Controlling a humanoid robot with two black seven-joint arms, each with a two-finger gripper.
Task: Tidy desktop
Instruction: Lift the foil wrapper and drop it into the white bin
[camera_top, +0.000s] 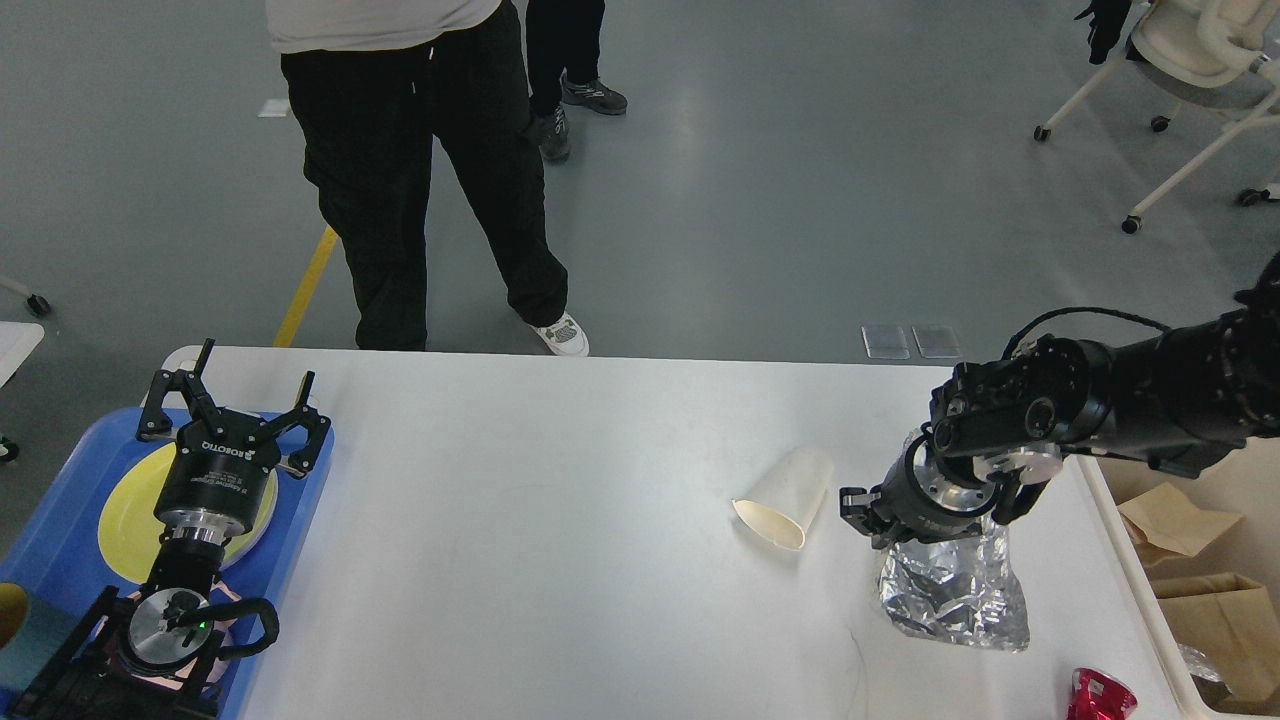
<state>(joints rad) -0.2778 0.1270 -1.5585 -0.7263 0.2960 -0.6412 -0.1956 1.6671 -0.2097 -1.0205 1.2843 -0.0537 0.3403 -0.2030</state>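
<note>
The desktop (560, 520) fills the lower view, its far edge running left to right below a standing person's legs (430, 180), with a rounded corner at far left. The widest bare stretch lies in the middle, between the blue tray (70, 560) at the left edge and the clutter at the right.

One flattened white paper cup (785, 497) lies on its side, mouth toward the near left, just beside the right gripper (862, 515). One crumpled silver foil bag (955, 590) shows under that gripper; the gripper points down, seen dark and partly end-on — whether its fingers are parted or holding the foil I cannot tell. One red shiny wrapper (1098, 695) lies at the near right, close to the bottom edge.

The tray holds one yellow plate (125, 510). Over it hovers the left gripper (248, 400), fingers spread wide, holding nothing.

Off the right edge stands a beige bin (1150, 590) — inside are two brown paper pieces (1175, 520) and a bit of clear plastic (1200, 662).
</note>
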